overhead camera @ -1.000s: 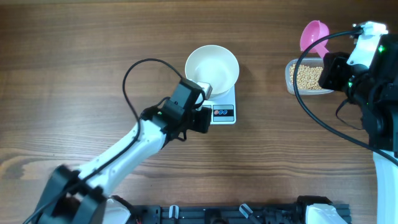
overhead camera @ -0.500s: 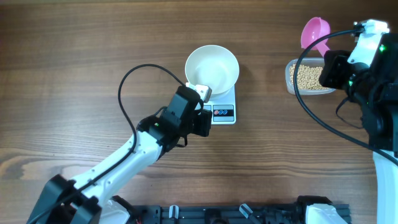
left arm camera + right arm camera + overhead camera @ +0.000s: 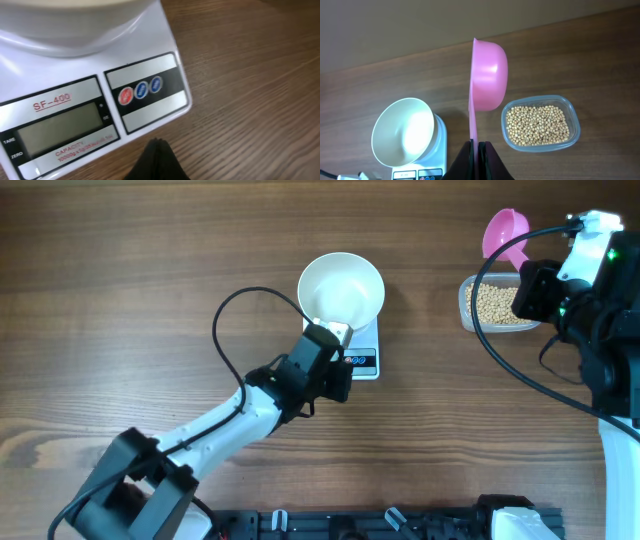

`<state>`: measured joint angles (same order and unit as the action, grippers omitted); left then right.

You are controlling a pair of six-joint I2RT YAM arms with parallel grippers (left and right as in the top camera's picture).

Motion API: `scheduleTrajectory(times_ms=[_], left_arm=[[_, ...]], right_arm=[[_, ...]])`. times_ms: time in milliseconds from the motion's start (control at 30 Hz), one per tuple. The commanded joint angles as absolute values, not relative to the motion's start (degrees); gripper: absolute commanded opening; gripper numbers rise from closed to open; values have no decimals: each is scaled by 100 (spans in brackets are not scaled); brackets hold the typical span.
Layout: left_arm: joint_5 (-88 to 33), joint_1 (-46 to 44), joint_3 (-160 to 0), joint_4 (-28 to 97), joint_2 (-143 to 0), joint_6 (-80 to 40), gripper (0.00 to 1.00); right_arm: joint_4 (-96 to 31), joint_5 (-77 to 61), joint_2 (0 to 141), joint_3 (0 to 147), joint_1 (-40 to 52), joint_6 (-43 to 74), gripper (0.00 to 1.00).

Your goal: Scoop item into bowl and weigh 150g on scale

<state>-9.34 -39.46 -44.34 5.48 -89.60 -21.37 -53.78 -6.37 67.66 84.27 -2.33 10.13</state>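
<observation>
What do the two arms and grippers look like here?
Left arm: white links, black joints, a looping black cable. Right arm: mostly black, white wrist piece, green lights, black cables. Left gripper and right gripper: slim black tips.

Overhead, the left gripper covers the near-left part of the small white square digital kitchen scale — its grey display lies unseen beneath. From the left wrist, the dark fingertips are cut by the bottom edge. Ahead of them the scale runs off the left edge, the small red print under its display is too blurred to read, and the round deep white bowl is cropped at the top. From the right wrist, the pink plastic scoop in the right gripper stands edge-on, its inside hidden — left of it the bowl hides most of the scale. Overhead, the right arm covers the scoop's handle end and the right end of the clear rounded plastic tub.
</observation>
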Motion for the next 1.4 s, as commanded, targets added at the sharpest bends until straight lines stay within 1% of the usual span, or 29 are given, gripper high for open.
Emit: scheduleTrajectory(times_ms=[0,200,333,633,1033,1200,1367], left_arm=[[-779,-3964,-4386,344,-9255,-2189,4],[-685,-3964,-4386,-152,-9494,-2189,4],[-344,-3964,-4386,-198,-9605,-2189,4],[-93,-3964,-4386,-456,-9644,-2187,4],[-102,-3966,-4386,-556,-9647,-2189,4],[-362,-3966,-4386,-561,-9649,-2191,4],[-360,-3977,-4383,-561,-9848,-2189,4]], right_arm=[[-5360,-642,6794,8471,-255,899,4],[-5360,-642,6794,8471,-255,899,4],[-5360,-642,6794,8471,-255,897,4],[-5347,-642,6794,8471,-255,899,4],[-5341,-642,6794,8471,-255,899,4],[-5343,-642,6794,8471,-255,902,4],[-5343,-642,6794,8471,-255,899,4]])
